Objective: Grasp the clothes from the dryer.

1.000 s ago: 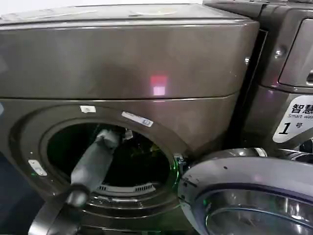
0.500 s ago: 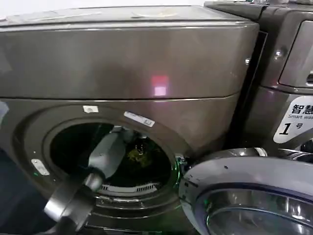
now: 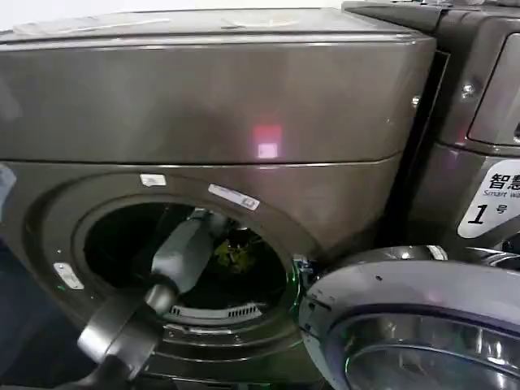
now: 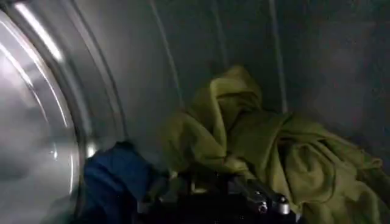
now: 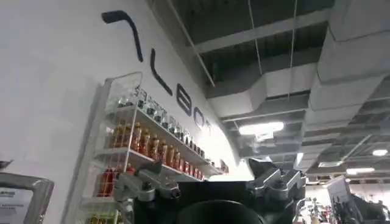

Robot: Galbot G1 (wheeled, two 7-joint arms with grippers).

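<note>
The dryer (image 3: 203, 106) is the large bronze-grey machine with a pink light on its front, and its porthole stands open. My left arm (image 3: 183, 256) reaches through the porthole into the drum. Beside the arm's end shows a bit of the yellow-green clothes (image 3: 236, 253). In the left wrist view the clothes lie against the drum wall: a yellow-green piece (image 4: 262, 137) and a navy-blue piece (image 4: 113, 179) beside it. My left gripper (image 4: 207, 195) is dark, right at the foot of the yellow-green fabric. My right gripper (image 5: 210, 182) points up towards a ceiling, open, with nothing between its fingers.
The dryer's round door (image 3: 406, 325) hangs open at the lower right, close to the porthole. A similar machine with a white "1" sticker (image 3: 487, 203) stands directly on the right. In the right wrist view, a shelf of bottles (image 5: 146, 146) hangs on a white wall.
My left arm has shifted to the right and deeper into the drum. The yellow-green fabric now shows beside the arm's end in the head view.
</note>
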